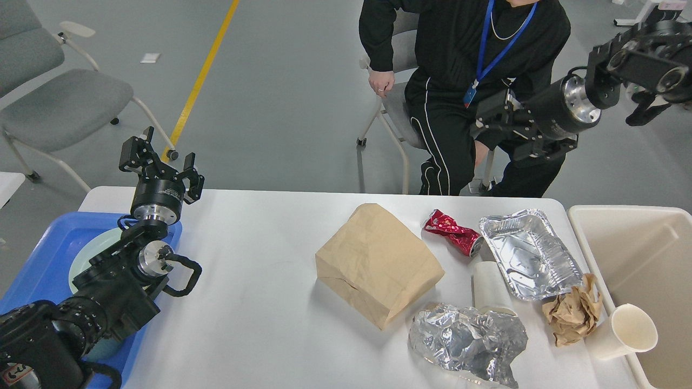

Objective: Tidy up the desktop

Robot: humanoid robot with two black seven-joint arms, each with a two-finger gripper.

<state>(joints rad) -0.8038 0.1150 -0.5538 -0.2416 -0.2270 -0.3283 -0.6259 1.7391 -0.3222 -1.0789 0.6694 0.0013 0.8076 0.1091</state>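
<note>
The white desktop [259,281] carries litter on its right half: a brown paper bag [378,265], a crushed red can [453,232], a foil tray [527,254], a paper cup on its side [489,286], crumpled foil [467,340], a ball of brown paper [573,316] and a white cup [624,332] tipped at the right edge. My left gripper [162,159] is open and empty, raised over the table's far left corner. My right gripper [494,119] hangs beyond the table's far edge, dark against a person's clothes.
A blue tray [38,254] with a pale green plate [94,246] lies at the left, under my left arm. A beige bin [638,259] stands at the right end. A seated person [465,81] is behind the table. A grey chair stands far left.
</note>
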